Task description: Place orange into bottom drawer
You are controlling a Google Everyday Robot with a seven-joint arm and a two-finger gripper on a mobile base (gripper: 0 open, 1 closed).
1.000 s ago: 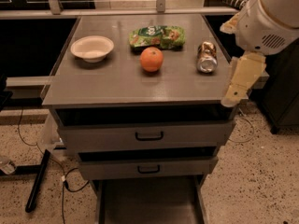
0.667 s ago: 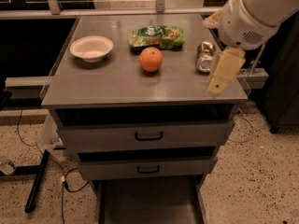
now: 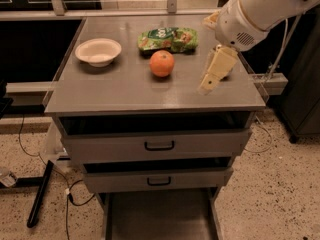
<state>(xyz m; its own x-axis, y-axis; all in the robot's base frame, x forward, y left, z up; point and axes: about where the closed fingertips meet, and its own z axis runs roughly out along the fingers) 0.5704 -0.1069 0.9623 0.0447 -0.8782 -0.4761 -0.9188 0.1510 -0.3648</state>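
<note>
The orange (image 3: 162, 63) sits on the grey cabinet top (image 3: 125, 91), near its middle. My gripper (image 3: 210, 83) hangs from the white arm at the upper right, to the right of the orange and a little above the top, apart from it. The bottom drawer (image 3: 160, 216) is pulled out at the bottom of the view, showing a flat grey floor with thin side walls.
A white bowl (image 3: 98, 51) stands left of the orange. A green snack bag (image 3: 167, 38) lies behind it. The gripper hides most of the metal can. Two drawer fronts with black loop handles (image 3: 159, 145) sit above the open drawer. Cables lie on the speckled floor at left.
The arm and gripper have moved left across the cabinet top, from beyond its right edge toward the orange, now covering the metal can. The orange has not moved.
</note>
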